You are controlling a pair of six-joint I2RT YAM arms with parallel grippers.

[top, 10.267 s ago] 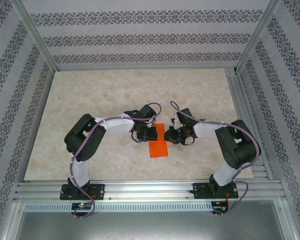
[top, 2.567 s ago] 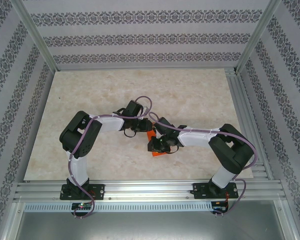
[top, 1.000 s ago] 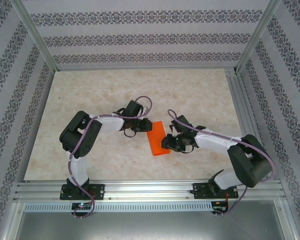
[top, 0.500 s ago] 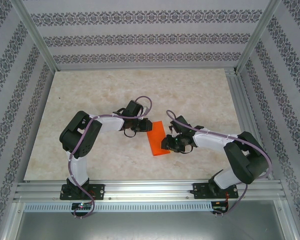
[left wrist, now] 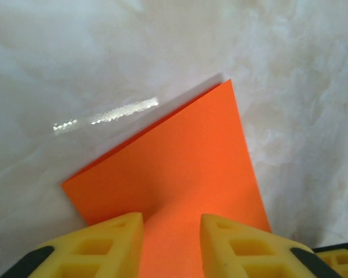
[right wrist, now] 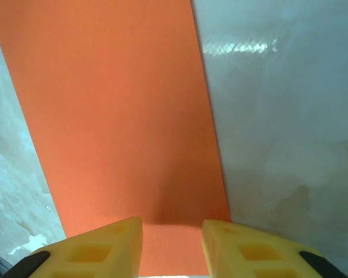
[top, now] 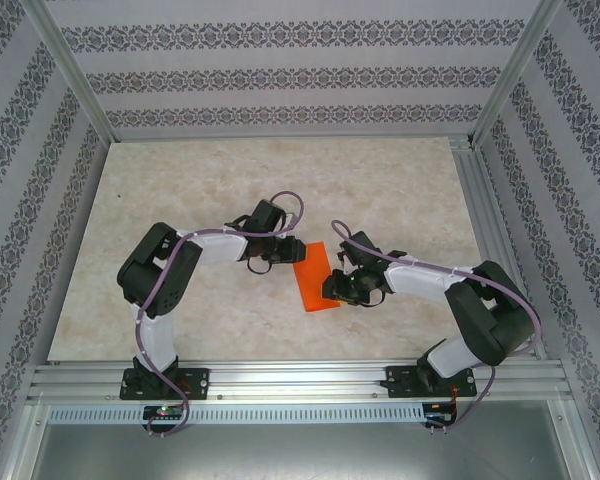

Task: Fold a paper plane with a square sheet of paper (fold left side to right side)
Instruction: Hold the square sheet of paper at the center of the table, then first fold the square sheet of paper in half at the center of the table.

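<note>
The square sheet of paper (top: 315,279), bright orange, lies flat on the table as a narrow folded rectangle, tilted with its far end to the left. My left gripper (top: 284,256) is at its far left corner. In the left wrist view the paper (left wrist: 180,156) runs under the yellow fingers (left wrist: 113,243), and the left gripper (left wrist: 171,223) is open with a gap. My right gripper (top: 332,289) sits at the paper's near right edge. In the right wrist view the right gripper (right wrist: 171,226) is open over the paper (right wrist: 116,104).
The marbled table top (top: 210,180) stretches far and to both sides of the arms. Aluminium rails (top: 300,381) run along the near edge and a post (top: 70,75) stands at each far corner. Patterned walls (top: 280,75) enclose the space.
The right gripper has drawn back off the middle of the paper to its right edge, and its elbow swung inward a little. The paper has stayed put over the last second.
</note>
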